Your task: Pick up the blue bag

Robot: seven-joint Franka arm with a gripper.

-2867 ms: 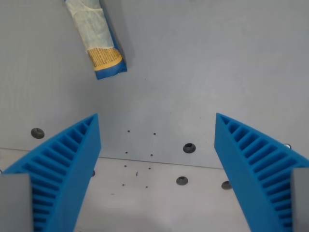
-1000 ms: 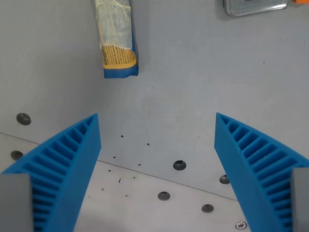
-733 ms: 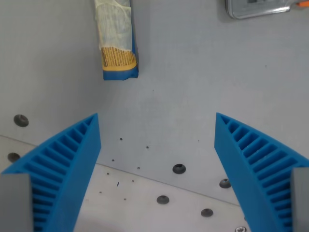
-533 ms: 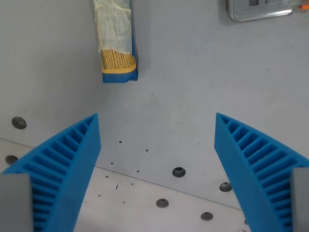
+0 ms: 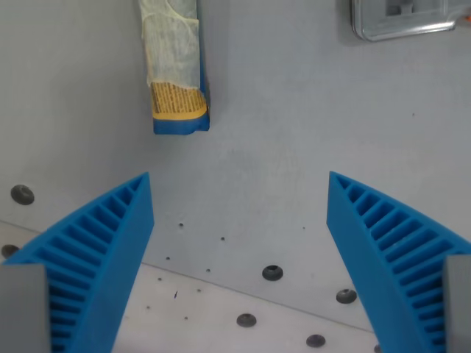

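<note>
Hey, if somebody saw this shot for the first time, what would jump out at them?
The tool first: its two ribbed blue fingers fill both lower corners, spread wide with nothing between them. Next the bag, blue-edged with a pale wrap and a yellow band, lying on the grey table at the upper left, beyond the fingers. A shiny metal thing is cut off at the top right.

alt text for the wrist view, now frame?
Looking down on a grey table, the open gripper with two blue ribbed fingers frames bare surface. The blue bag lies ahead at the upper left, not between the fingers. A metallic object is cut off at the top right.
</note>
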